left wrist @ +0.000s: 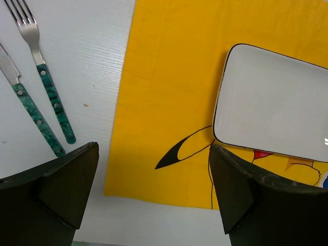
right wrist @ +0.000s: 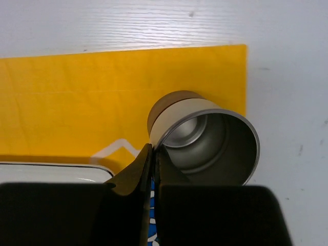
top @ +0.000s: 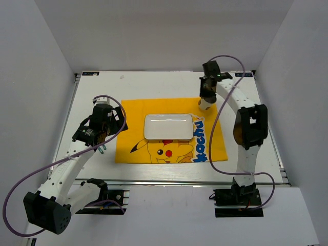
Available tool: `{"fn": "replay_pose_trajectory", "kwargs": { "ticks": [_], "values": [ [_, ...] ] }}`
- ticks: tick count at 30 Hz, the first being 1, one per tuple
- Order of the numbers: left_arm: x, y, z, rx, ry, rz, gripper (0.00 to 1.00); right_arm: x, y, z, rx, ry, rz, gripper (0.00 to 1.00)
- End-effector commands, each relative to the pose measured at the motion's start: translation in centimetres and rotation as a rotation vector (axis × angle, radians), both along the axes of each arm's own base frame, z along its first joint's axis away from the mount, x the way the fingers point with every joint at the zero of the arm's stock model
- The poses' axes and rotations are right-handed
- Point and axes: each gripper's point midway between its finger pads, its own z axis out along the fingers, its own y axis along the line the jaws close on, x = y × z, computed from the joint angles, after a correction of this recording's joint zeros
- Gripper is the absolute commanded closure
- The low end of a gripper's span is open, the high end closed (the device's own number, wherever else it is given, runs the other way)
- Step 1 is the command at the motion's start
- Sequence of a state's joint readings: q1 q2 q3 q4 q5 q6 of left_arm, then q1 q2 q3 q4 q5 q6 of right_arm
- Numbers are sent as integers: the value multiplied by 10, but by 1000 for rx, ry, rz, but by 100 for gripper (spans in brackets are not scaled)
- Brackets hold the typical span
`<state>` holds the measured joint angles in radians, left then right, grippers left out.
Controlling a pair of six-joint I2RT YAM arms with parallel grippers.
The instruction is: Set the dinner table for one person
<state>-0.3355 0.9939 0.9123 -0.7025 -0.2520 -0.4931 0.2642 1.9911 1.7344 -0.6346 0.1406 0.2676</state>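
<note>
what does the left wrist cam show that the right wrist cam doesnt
Left wrist only: a green-handled fork and knife side by side on the table beside the mat, plus the open left claw. Right wrist only: a metal cup at the mat's corner, its rim pinched by the right claw. Both: yellow mat, white plate, white table.
</note>
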Motion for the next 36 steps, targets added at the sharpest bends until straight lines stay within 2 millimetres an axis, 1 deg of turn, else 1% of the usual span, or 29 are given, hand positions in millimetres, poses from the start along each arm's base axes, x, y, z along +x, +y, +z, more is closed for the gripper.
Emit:
{"fn": "replay_pose_trajectory", "kwargs": {
  "ticks": [1, 2, 3, 4, 7, 9, 13, 18, 22, 23, 24, 25, 26, 27, 28, 29, 30, 31, 32, 34, 35, 36],
  "values": [
    [3, 1, 6, 1, -21, 1, 2, 11, 16, -5, -73, 28, 41, 100],
    [3, 1, 6, 2, -21, 2, 2, 14, 20, -7, -93, 31, 43, 100],
    [3, 2, 6, 4, -17, 3, 2, 19, 26, 4, -103, 22, 47, 100],
    [3, 2, 5, 6, -16, 4, 2, 21, 27, -10, -122, 55, 41, 100],
    [3, 3, 4, 9, -13, 9, 2, 26, 31, -10, -155, 45, 19, 100],
    [4, 2, 4, 8, -14, 7, 2, 25, 35, -12, -153, 43, 8, 100],
    [4, 2, 3, 11, -7, 9, 2, 20, 31, -21, -173, 61, -11, 100],
    [5, 3, 1, 14, -2, 20, 2, 15, 30, -24, -181, 63, -24, 100],
    [5, 8, -2, 31, 10, 48, 2, 15, 32, -22, -179, 59, -21, 100],
    [5, 10, -4, 34, 19, 61, 2, 16, 31, -20, -182, 58, -25, 98],
    [5, 11, -5, 41, 24, 70, 2, 16, 30, -19, -182, 56, -27, 94],
    [6, 15, -5, 52, 23, 89, 2, 15, 35, -18, -156, 57, -12, 87],
    [5, 17, -9, 63, 38, 101, 2, 15, 37, -17, -145, 53, -9, 55],
    [5, 19, -10, 59, 43, 126, 2, 15, 40, -8, -131, 36, -6, 41],
    [6, 24, -8, 73, 36, 162, 2, 14, 45, -3, -97, 32, 5, 34],
    [4, 27, -12, 70, 51, 200, 2, 14, 49, 13, -66, -8, 13, 11],
    [3, 31, -13, 71, 56, 233, 2, 13, 57, 22, -27, -23, 34, 11],
    [3, 39, -11, 81, 48, 282, 2, 10, 64, 30, 6, -41, 54, 11],
    [1, 42, -13, 85, 57, 310, 2, 6, 72, 53, 48, -85, 77, 11],
    [1, 49, -11, 72, 57, 384, 2, -3, 81, 66, 88, -109, 114, 11],
    [-2, 58, -12, 89, 68, 425, 2, -12, 81, 88, 112, -146, 121, 11],
    [-1, 62, -18, 85, 88, 460, 2, -24, 85, 78, 133, -132, 140, 11]
  ]
}}
